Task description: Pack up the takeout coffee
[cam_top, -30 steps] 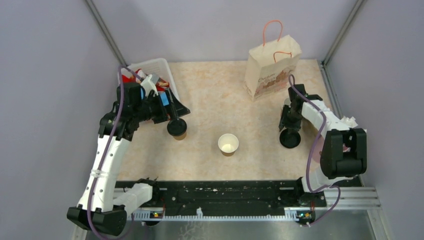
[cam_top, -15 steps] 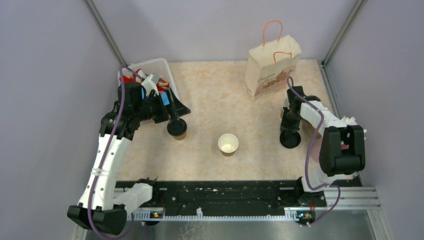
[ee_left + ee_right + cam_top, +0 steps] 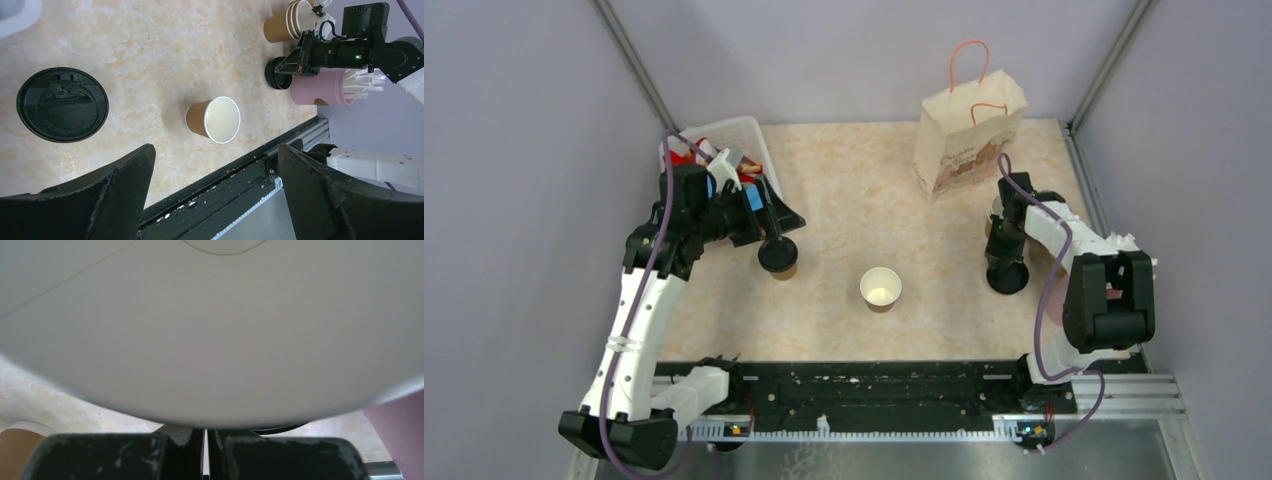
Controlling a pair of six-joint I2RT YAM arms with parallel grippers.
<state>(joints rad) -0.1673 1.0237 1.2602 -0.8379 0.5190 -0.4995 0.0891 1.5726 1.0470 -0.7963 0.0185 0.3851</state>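
Observation:
A brown cup with a black lid on it (image 3: 777,255) stands left of centre; it also shows in the left wrist view (image 3: 62,111). My left gripper (image 3: 772,226) hangs just behind it, open and empty (image 3: 215,150). A second brown cup (image 3: 880,288), open with a cream inside, stands mid-table (image 3: 215,120). My right gripper (image 3: 1005,262) is shut just above a black lid (image 3: 1008,279) low over the table at the right (image 3: 278,75). In the right wrist view the jaws (image 3: 205,440) show only a thin slit, and a pale blur hides the rest.
A paper bag with orange handles (image 3: 969,135) stands at the back right. A white basket of packets (image 3: 724,150) is at the back left. A pink cup of white sticks (image 3: 325,87) and a stack of brown cups (image 3: 287,22) stand beside the right arm.
My right gripper has closed. The left arm and both cups have not moved.

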